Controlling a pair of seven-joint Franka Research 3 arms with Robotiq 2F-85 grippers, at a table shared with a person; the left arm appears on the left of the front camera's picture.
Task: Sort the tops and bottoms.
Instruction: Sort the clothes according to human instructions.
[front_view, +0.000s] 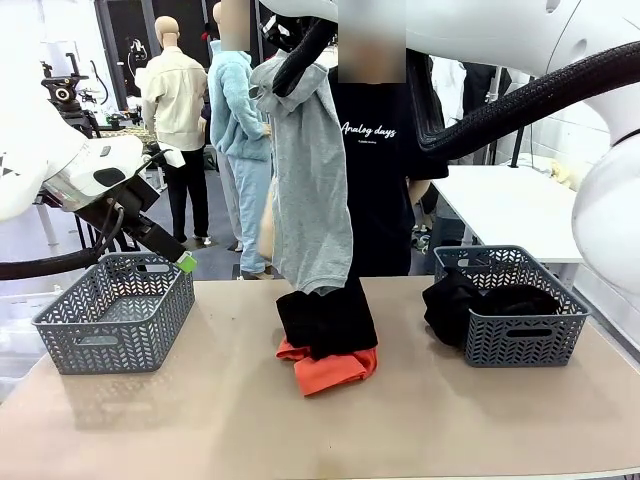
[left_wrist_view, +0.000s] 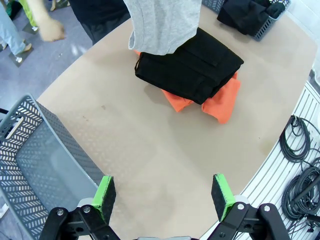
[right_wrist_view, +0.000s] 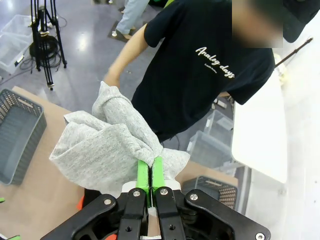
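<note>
Right claw (right_wrist_view: 150, 169) pinching grey garment (right_wrist_view: 102, 147) hanging below it, left claw (left_wrist_view: 164, 194) agape above table (left_wrist_view: 150, 155)

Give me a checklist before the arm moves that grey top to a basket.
1. Grip: right pincer shut on grey top, ok.
2. Clearance: hem of the grey top off the folded black garment below, cannot tell.
3. Room: left basket empty, ok.
4. Spare arm: left pincer open, holding nothing, ok.
5. Sorting: right basket holds black cloth, ok.
</note>
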